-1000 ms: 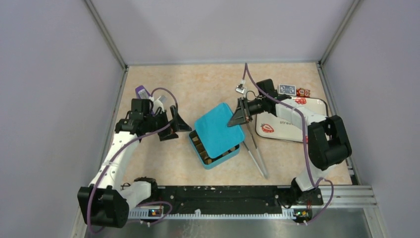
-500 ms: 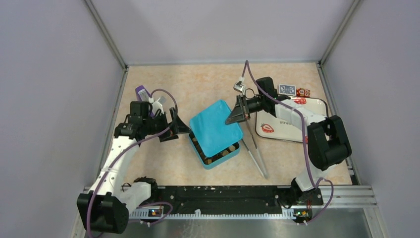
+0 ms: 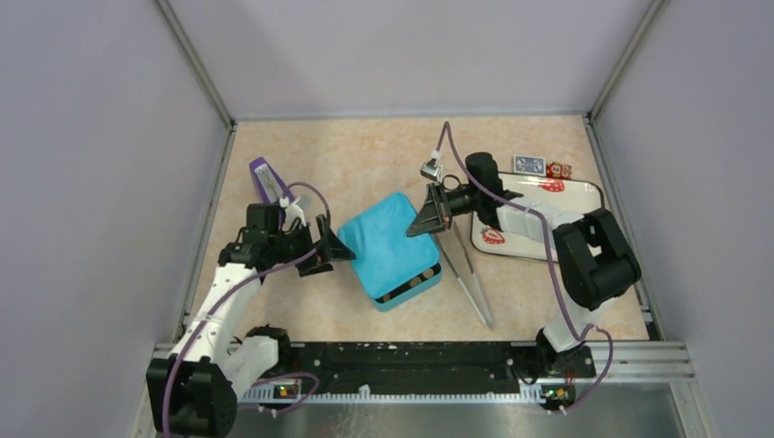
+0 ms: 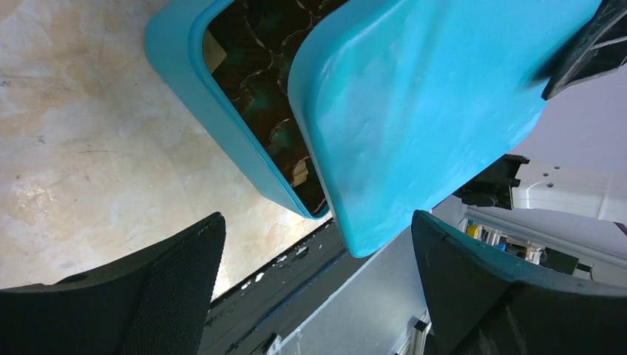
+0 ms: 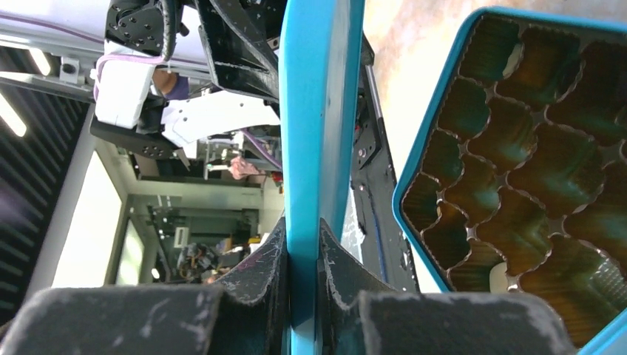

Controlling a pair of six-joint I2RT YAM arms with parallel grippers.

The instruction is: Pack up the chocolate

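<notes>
Tongs [image 3: 470,281] nr strawb. tray [image 3: 584,192]; blue card [image 3: 528,164] + red bits [image 3: 559,171] behind.

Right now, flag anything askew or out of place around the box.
The teal lid, pinched at its edge by the right gripper, hangs tilted over the teal box, not seated; the box's near edge shows uncovered. Metal tongs lie loose beside it.

Smooth plastic lid [image 4: 414,111], mottled matt tabletop [image 3: 347,155]

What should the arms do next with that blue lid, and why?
Probably lower and level the lid onto the box. The right gripper pinches its edge, and it hangs tilted and off-centre, leaving tray cells uncovered along one side. The open left gripper stands at the opposite edge, ready to steady it.
</notes>
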